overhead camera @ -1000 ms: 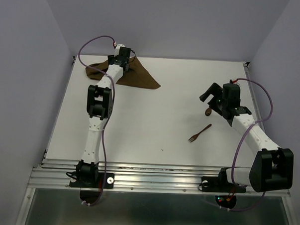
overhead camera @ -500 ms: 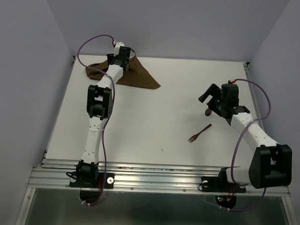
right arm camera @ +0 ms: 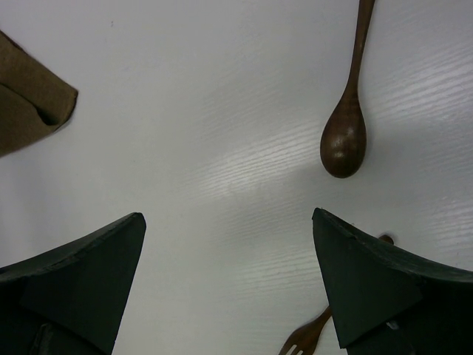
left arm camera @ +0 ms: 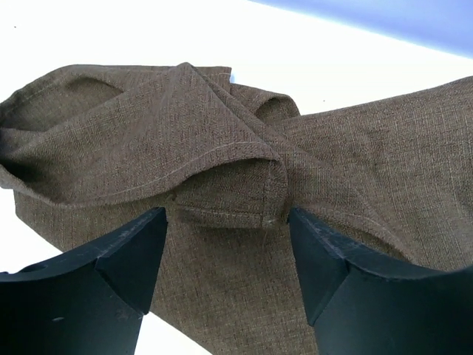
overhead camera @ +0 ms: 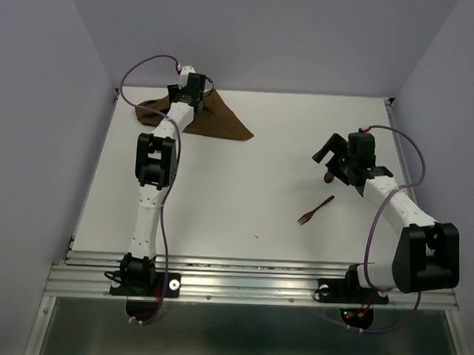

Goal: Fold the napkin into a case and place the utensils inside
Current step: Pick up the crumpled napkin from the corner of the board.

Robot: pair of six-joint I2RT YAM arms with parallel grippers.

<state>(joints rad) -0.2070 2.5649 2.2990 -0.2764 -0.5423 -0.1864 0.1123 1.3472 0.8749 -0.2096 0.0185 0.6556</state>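
Note:
The dark brown napkin (overhead camera: 224,123) lies crumpled at the table's far left; in the left wrist view its folds (left arm camera: 222,148) fill the frame. My left gripper (overhead camera: 195,88) hovers over it, jaws open with a folded edge between the fingertips (left arm camera: 133,251), not pinched. The spoon (right arm camera: 344,133) lies on the table ahead of my right gripper (overhead camera: 329,150), which is open and empty; in the top view its bowl (overhead camera: 328,177) peeks out under the wrist. The fork (overhead camera: 315,210) lies nearer, its tines (right arm camera: 303,340) at the right wrist view's bottom.
The white table (overhead camera: 252,194) is ringed by lilac walls. A metal rail (overhead camera: 248,280) runs along the near edge by the arm bases. A corner of the napkin (right arm camera: 33,103) shows at the left of the right wrist view.
The right arm has lowered slightly over the spoon. The left arm has risen slightly, and the napkin stays as it was.

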